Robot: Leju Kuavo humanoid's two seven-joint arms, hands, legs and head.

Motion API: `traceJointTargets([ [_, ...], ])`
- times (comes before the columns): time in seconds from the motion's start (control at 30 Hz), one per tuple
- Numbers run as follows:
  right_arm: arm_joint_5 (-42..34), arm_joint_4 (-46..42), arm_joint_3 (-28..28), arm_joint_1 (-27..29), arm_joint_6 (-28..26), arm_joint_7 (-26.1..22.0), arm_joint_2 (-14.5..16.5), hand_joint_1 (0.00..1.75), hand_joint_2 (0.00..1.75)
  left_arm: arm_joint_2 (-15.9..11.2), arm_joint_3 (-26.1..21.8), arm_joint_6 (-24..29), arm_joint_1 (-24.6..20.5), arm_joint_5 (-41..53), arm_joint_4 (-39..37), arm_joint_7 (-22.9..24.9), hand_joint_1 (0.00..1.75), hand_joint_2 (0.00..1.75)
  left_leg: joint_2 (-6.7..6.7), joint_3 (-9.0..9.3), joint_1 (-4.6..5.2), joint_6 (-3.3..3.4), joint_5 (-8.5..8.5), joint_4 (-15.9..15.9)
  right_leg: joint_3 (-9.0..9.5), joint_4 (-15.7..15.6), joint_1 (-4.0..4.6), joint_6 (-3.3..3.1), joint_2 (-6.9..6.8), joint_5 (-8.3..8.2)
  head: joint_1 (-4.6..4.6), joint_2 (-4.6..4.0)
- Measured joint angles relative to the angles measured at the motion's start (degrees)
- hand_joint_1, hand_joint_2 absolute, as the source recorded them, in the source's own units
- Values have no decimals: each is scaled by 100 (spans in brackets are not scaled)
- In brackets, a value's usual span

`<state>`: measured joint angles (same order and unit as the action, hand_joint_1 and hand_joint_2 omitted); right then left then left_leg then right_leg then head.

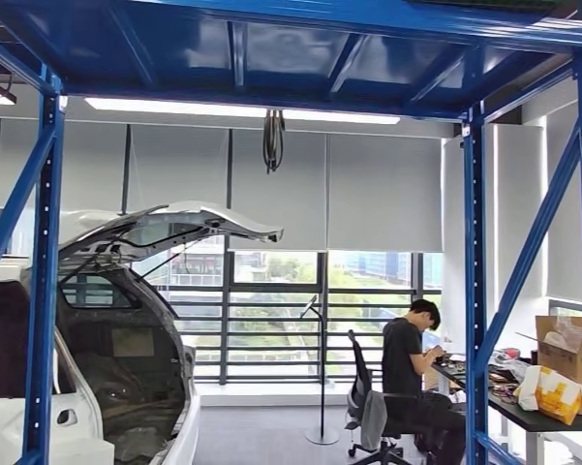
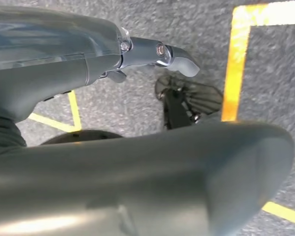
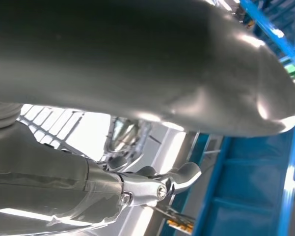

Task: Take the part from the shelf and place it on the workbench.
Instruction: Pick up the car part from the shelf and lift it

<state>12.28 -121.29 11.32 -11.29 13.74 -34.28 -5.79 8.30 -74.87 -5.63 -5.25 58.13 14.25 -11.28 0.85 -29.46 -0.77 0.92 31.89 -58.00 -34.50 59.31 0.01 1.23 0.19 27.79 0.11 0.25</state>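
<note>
Part: can't tell where it is; nothing in any view that I can pick out as it. Shelf (image 1: 476, 281) is the blue steel rack framing the head view, uprights on both sides, deck overhead.

Left hand (image 2: 131, 172): hangs over grey carpet with yellow tape lines (image 2: 236, 64); fingers (image 2: 149, 51) stretched out straight, well apart from the thick thumb; nothing held.

Right hand (image 3: 138, 64): same pose; fingers (image 3: 153, 189) extended, thumb spread away from them, nothing in it; blue rack members just beyond it.

Seen through the rack: white car (image 1: 90, 387) on the left, tailgate (image 1: 178, 225) raised; coil of dark cable (image 1: 273, 140) hanging from the ceiling; thin floor stand (image 1: 321, 368) by the windows; person (image 1: 408, 373) seated on an office chair (image 1: 364, 407), bent over a dark table (image 1: 536, 417) on the right. On that table: cardboard box (image 1: 562, 349), open; yellow-and-white package (image 1: 558, 392) just in front of it; small clutter nearer the person, too small to identify.
</note>
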Motion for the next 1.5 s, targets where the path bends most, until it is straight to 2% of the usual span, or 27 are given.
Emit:
traceJointTargets([
  [0.07,3,-5,2,1,-2,-1,1,0,0,3,1,-7,-3,7,-6,-2,0,0,-10,21,-2,-59,30,23,41,-85,-18,-60,9,28,1,-1],
  [0.13,7,-9,3,0,-7,-4,2,0,0,5,1,-10,-9,14,-8,-7,0,0,-21,-85,0,-104,177,-233,114,-159,-51,-115,-7,36,2,-2],
  [0.23,14,-8,5,18,-16,-8,2,0,0,5,1,-10,2,17,-8,-11,0,0,-28,-736,-13,-153,568,-1357,210,-177,-58,-165,-35,110,2,-3],
  [0.27,15,-7,6,30,-19,-8,2,0,0,5,1,-10,13,19,-8,-11,0,0,-29,-921,-15,-162,575,-1606,252,-177,-58,-167,-34,144,2,-3],
  [0.3,16,-7,7,42,-22,-8,2,0,0,4,1,-7,24,22,-8,-11,0,0,-30,-994,-18,-165,450,-1621,305,-177,-58,-161,-29,183,2,-3],
  [0.4,14,-5,7,63,-44,-11,2,0,0,-5,1,7,34,40,-8,-11,0,0,-38,-726,-16,-130,-290,-700,504,-174,-52,-106,-15,330,1,-3],
  [0.43,10,-5,7,69,-51,-15,2,0,0,-8,1,10,31,50,-8,-11,0,0,-40,-615,-7,-104,-408,-411,542,-169,-46,-74,-8,372,0,-3],
  [0.47,4,-7,5,77,-56,-25,2,0,0,-10,2,12,28,61,-8,-7,0,0,-41,-552,6,-76,-436,-252,559,-173,-42,-39,-3,400,0,-3],
  [0.6,-15,-16,-1,105,-69,-67,1,0,0,-13,3,20,36,79,-8,1,0,0,-36,-481,15,42,-361,-127,599,-212,-57,83,-1,455,2,-3],
  [0.67,-22,-31,-4,111,-69,-80,0,0,0,-18,3,21,34,82,-8,-5,0,0,-37,-424,-8,88,-353,-80,514,21,-62,127,-4,584,1,-3],
  [0.77,-28,-38,-9,145,-69,-93,-2,0,0,-21,3,21,26,85,-8,-8,0,0,-38,-344,-8,140,-292,-64,-109,1132,-67,174,-5,989,0,-3],
  [0.8,-30,-37,-10,161,-69,-95,-2,0,0,-22,3,21,31,85,-8,-9,0,0,-37,-311,-6,147,-262,-64,-320,1430,-68,180,-5,1027,0,-3],
  [0.83,-32,-37,-10,173,-69,-97,-2,0,0,-23,3,21,37,86,-8,-8,0,0,-33,-268,-3,148,-230,-64,-440,1527,-67,181,-5,947,0,-3],
  [0.87,-35,-37,-11,179,-69,-100,-2,0,0,-25,3,21,43,86,-8,-8,0,0,-28,-214,0,144,-192,-64,-449,1384,-66,173,-5,746,0,-3],
  [0.93,-43,-37,-15,183,-70,-111,-2,0,0,-26,3,22,47,86,-9,-7,0,0,-17,-90,10,120,-108,-59,-223,650,-51,120,-4,217,0,-3],
  [0.97,-48,-38,-18,184,-70,-117,-2,0,0,-27,3,23,42,87,-10,-6,0,0,-10,-46,17,95,-68,-56,-96,306,-34,80,-5,45,-1,-3],
  [1.0,-53,-39,-20,187,-71,-123,-2,0,0,-27,3,24,37,87,-11,-5,0,0,-8,-23,21,64,-39,-50,-15,87,-17,39,-6,-24,-2,-2],
  [1.07,-61,-43,-22,193,-72,-129,-2,0,0,-28,3,25,29,89,-13,-2,0,0,-12,-10,19,-2,-11,-19,27,-38,11,-28,0,13,-6,-1],
  [1.17,-64,-63,-22,200,-71,-132,-2,0,0,-29,5,25,16,92,-13,-1,0,0,-29,-43,11,-84,95,-135,110,-154,-34,-116,-1,26,-6,-3],
  [1.2,-64,-68,-22,203,-70,-133,-1,0,0,-30,5,25,12,93,-13,-1,0,0,-31,-163,7,-109,209,-377,152,-188,-52,-143,-11,35,-5,-3],
  [1.27,-64,-68,-21,221,-66,-136,0,0,0,-31,5,25,20,98,-13,9,0,0,-33,-606,-4,-150,489,-1146,215,-201,-52,-176,-27,88,-5,-3],
  [1.3,-63,-67,-21,236,-64,-138,0,0,0,-32,5,25,30,102,-13,15,0,0,-33,-821,-11,-167,549,-1465,251,-201,-52,-180,-26,122,-4,-3],
  [1.33,-63,-66,-21,250,-62,-139,0,0,0,-33,5,25,42,107,-13,20,0,0,-34,-958,-17,-178,496,-1609,298,-200,-53,-176,-22,161,-4,-3],
  [1.37,-63,-66,-21,259,-61,-141,0,0,0,-34,5,25,50,111,-13,22,0,0,-35,-986,-24,-184,321,-1527,358,-199,-55,-167,-15,205,-4,-3],
  [1.43,-63,-65,-21,265,-61,-147,0,0,0,-42,5,27,56,119,-13,22,0,0,-39,-796,-36,-180,-207,-883,503,-198,-62,-126,-7,315,-4,-3],
  [1.47,-62,-64,-21,262,-61,-150,0,0,0,-46,5,28,54,120,-14,22,0,0,-40,-684,-27,-172,-385,-587,559,-196,-56,-97,-4,365,-4,-4],
  [1.5,-60,-63,-21,261,-61,-154,0,0,0,-49,6,29,49,121,-15,23,0,0,-41,-595,-17,-143,-454,-363,587,-190,-50,-61,-2,407,-4,-3],
])
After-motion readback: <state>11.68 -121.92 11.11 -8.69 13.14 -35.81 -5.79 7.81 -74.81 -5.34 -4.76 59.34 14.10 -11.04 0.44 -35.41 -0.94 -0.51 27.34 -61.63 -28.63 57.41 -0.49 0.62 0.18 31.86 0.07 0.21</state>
